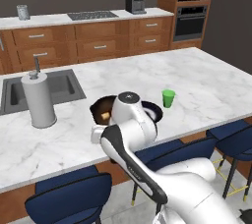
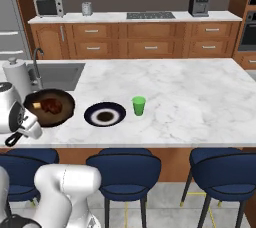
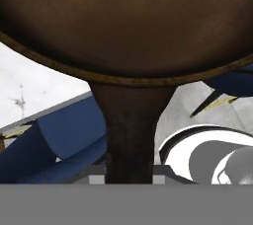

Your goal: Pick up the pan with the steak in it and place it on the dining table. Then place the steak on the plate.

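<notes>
Left base view: arm rises from lower right, and its forearm crosses the near edge of the dining table [image 1: 197, 75]. Pan [image 1: 101, 107] shows as a dark rim with a brownish inside just left of the wrist; a pale yellowish bit lies inside it. Plate [image 1: 153, 111] is mostly hidden behind the wrist, to its right. Green cup [image 1: 169, 98] stands upright just beyond the plate. Paper towel roll [image 1: 39, 99] stands upright beside the sink [image 1: 59, 88].

Right base view: pan [image 2: 52, 107] is held up above the left near edge of the dining table [image 2: 190, 97], steak [image 2: 51, 105] inside it, with the pale bit on its left. The handle runs toward the gripper [image 2: 22, 131], which sits above the table's edge. Plate [image 2: 105, 115] lies just right of the pan, apart from it, bare. Green cup [image 2: 138, 105] is to the right of the plate. Blue stools [image 2: 123, 172] stand beneath the near edge.

Hand view: pan [image 3: 123, 21] seen from above and close, handle [image 3: 131, 130] running straight down into the gripper [image 3: 129, 179]. Jaws partly open, clamped on the handle. Blue stool [image 3: 59, 140] and floor visible underneath.
</notes>
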Tool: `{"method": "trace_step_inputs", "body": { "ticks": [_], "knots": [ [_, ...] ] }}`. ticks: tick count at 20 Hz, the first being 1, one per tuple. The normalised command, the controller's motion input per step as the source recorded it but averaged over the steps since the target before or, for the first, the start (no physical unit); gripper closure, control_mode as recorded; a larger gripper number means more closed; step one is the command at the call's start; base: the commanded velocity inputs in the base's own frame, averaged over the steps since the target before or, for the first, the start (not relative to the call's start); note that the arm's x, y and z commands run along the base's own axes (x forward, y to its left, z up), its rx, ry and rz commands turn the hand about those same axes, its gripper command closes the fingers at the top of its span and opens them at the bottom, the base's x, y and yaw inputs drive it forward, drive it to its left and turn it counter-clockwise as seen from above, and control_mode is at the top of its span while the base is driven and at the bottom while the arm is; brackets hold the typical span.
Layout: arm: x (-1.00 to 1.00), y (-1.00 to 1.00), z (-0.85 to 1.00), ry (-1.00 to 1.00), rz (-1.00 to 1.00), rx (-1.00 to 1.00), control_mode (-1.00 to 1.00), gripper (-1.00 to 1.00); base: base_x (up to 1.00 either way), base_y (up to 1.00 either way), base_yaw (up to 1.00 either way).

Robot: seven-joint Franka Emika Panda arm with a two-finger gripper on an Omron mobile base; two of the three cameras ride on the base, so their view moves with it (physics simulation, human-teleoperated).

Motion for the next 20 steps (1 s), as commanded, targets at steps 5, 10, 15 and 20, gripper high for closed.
{"method": "trace_step_inputs", "body": {
  "ticks": [5,10,15,20],
  "knots": [
    [0.59,0.05,-0.14,-0.02,-0.03,0.0,-1.0,1.0,0.0,0.0,0.0],
    [0.71,0.11,-0.16,0.0,-0.04,0.0,-1.0,1.0,0.0,0.0,0.0],
    [0.67,0.23,-0.18,0.0,-0.04,0.01,-1.0,1.0,0.0,0.0,0.0],
    [0.74,0.38,-0.2,0.01,-0.05,0.01,-1.0,1.0,0.0,0.0,0.0]
  ]
}}
